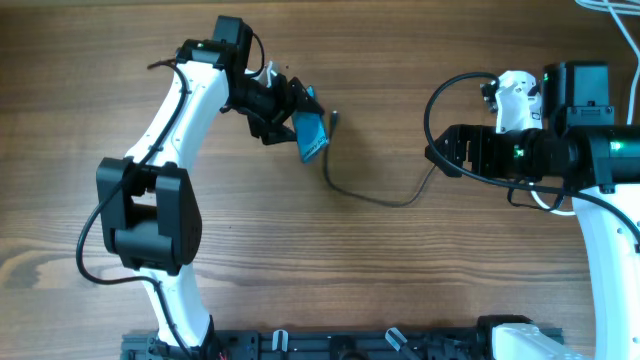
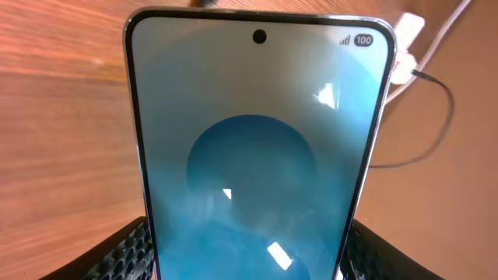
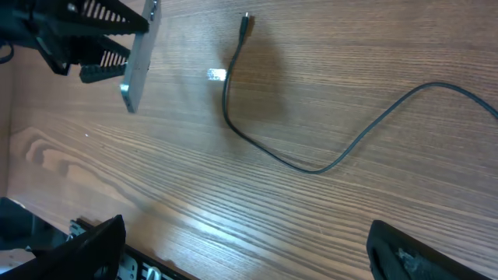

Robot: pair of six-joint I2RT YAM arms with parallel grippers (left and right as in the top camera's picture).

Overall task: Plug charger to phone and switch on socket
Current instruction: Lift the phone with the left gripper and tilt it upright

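Observation:
My left gripper is shut on the phone and holds it tilted above the table. In the left wrist view the phone's teal screen fills the frame between my fingers. The charger, a thin black cable, lies on the table with its plug tip just right of the phone. Its other end loops up to the white socket, which is partly hidden under my right arm. My right gripper is open and empty above the cable. The right wrist view shows the phone edge-on, the plug tip and the cable.
White leads run off at the top right corner. A black rail lines the table's front edge. A small white glint shines on the wood beside the cable. The socket shows far off in the left wrist view.

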